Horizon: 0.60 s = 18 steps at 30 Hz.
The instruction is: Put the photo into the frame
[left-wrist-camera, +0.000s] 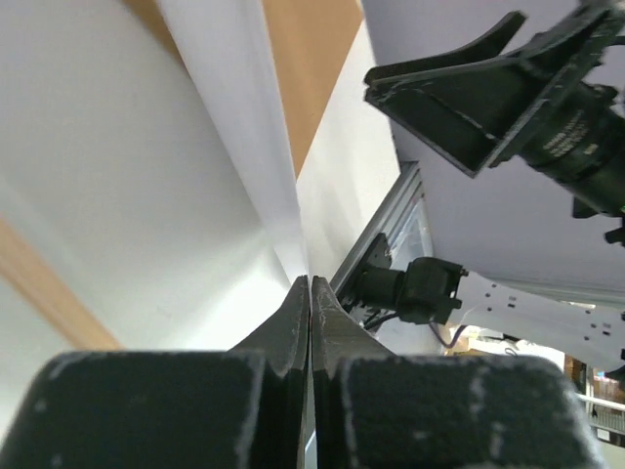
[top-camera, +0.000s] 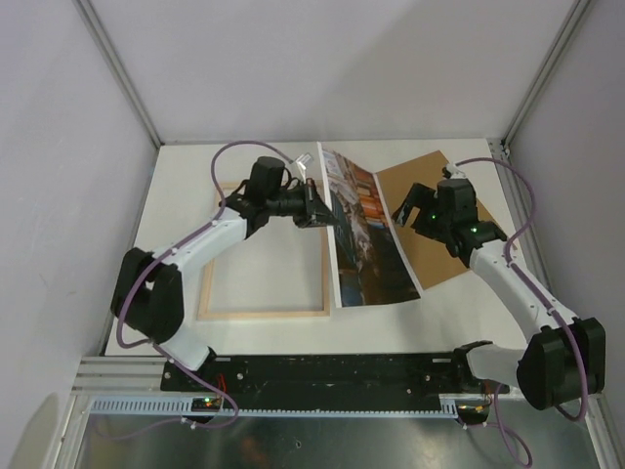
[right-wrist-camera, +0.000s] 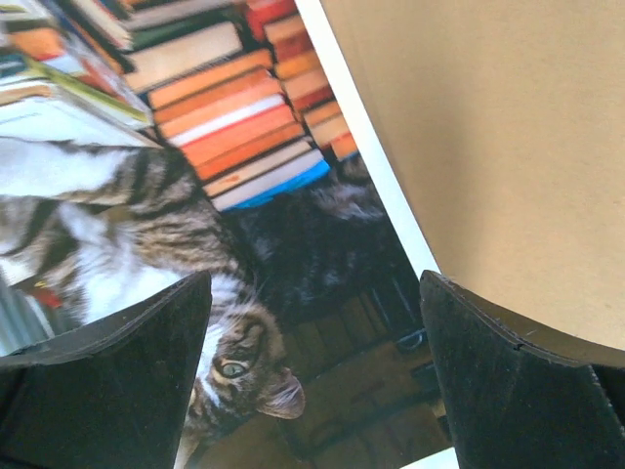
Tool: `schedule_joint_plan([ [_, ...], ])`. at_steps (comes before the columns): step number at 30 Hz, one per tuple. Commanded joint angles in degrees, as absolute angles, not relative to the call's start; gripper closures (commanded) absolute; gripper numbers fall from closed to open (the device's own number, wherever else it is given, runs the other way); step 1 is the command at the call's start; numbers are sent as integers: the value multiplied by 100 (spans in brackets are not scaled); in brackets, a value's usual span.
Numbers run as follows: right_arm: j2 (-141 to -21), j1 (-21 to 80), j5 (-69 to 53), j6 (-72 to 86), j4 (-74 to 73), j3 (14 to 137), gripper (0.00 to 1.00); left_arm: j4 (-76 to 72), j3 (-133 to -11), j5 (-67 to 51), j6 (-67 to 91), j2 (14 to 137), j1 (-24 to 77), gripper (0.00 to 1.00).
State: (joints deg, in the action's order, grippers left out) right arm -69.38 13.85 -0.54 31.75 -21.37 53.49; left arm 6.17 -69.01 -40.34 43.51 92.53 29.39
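The photo (top-camera: 366, 234), a glossy print of a cat among books, lies in the middle of the table with its left edge lifted. My left gripper (top-camera: 320, 217) is shut on that left edge; in the left wrist view the white sheet (left-wrist-camera: 244, 147) runs into the closed fingers (left-wrist-camera: 293, 332). The frame (top-camera: 264, 311), pale wood side up, lies flat on the left, under the left arm. My right gripper (top-camera: 418, 210) is open and empty, hovering just right of the photo's right edge; the cat print (right-wrist-camera: 244, 274) fills the right wrist view between its fingers (right-wrist-camera: 508, 381).
A brown backing board (top-camera: 444, 220) lies under the photo's right side and the right gripper; it shows in the right wrist view (right-wrist-camera: 508, 137). Grey walls enclose the table.
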Motion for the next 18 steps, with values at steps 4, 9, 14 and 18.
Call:
schedule_joint_plan([
  [4, -6959, 2290, 203, 2697, -1719, 5708, 7, 1799, -6709, -3774, 3533, 8564, 2648, 100],
  [9, -6928, 3294, 897, 2338, -1802, 6071, 6, 1868, -6689, -3877, 3899, 8172, 2377, 100],
  [14, -6686, 4232, 1196, 2001, -1613, 6214, 4, 1952, -6729, -3901, 4193, 7928, 2137, 100],
  [18, -6983, 5339, 2278, 1692, -1987, 6909, 3, 1971, -6666, -3760, 4532, 7840, 2119, 100],
])
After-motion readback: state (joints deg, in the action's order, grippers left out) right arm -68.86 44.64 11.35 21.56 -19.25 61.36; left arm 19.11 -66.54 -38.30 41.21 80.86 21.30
